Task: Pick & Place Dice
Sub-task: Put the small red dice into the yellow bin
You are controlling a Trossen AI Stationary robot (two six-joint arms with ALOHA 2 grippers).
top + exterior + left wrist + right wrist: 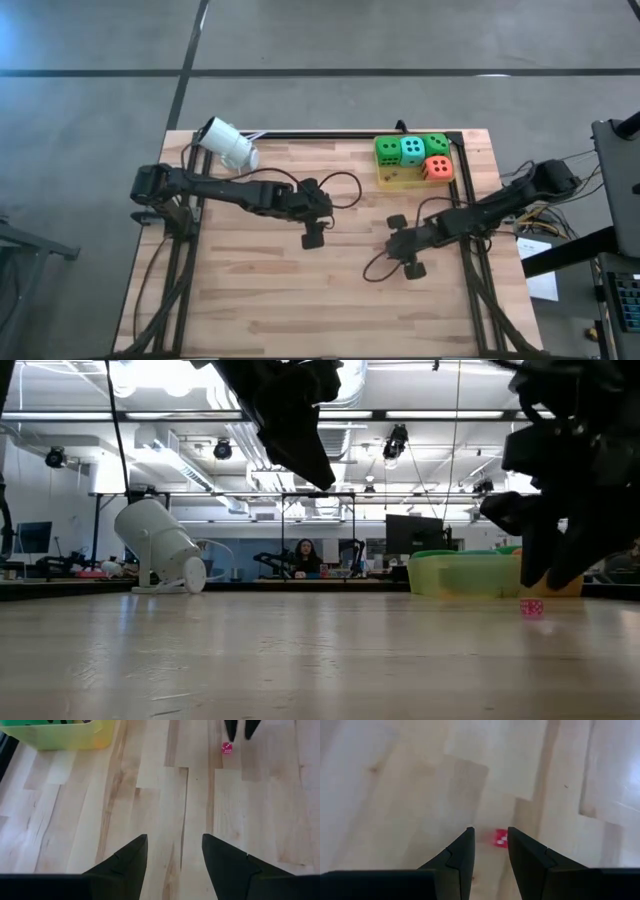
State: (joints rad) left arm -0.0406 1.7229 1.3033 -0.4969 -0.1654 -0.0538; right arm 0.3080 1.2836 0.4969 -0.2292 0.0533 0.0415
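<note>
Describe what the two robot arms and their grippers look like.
Both arms are dark, nearly black, jointed in slim segments, with thin black cables looping loose beside them over the wooden table. The left gripper and right gripper each end in two dark fingers that taper to blunt wedge points, matte and unmarked. No labels or coloured markings show.

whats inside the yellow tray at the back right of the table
The yellow tray holds four big dice: two green, a teal one and an orange-red one. They cover only part of the tray floor, so anything beneath them is hidden.
</note>
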